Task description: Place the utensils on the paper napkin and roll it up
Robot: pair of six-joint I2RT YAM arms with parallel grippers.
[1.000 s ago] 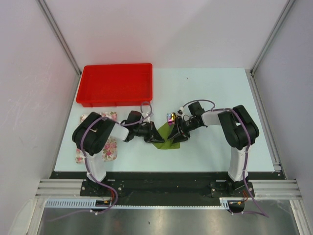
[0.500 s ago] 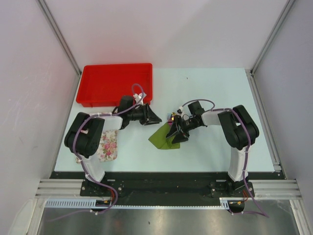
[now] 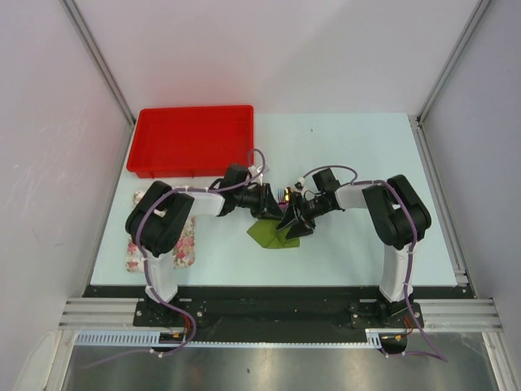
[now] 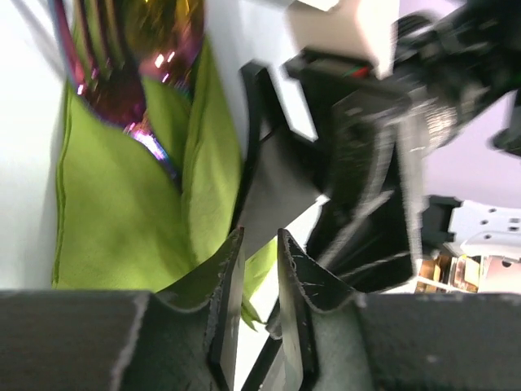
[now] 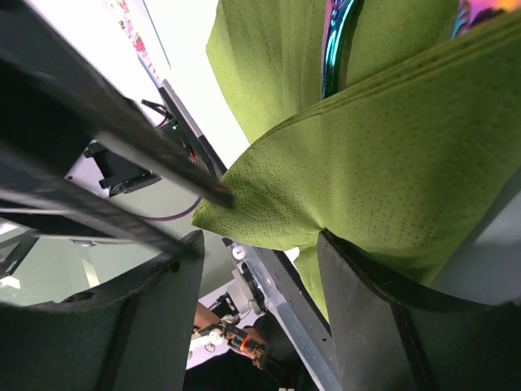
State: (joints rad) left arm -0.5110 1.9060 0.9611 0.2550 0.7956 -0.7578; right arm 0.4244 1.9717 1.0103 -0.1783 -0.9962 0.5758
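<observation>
Left hand (image 4: 259,238) sits nearly closed at the edge of the napkin (image 4: 114,212), and I see the right hand (image 5: 259,240) open astride its fold, utensils (image 4: 122,81) poking out.

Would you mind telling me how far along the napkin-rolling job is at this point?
Done: the utensils lie on the paper napkin, partly folded over them. In hand: the right gripper straddles a fold, open; the left gripper sits at the napkin's edge. Left: rolling it tight; it is only loosely folded.
</observation>
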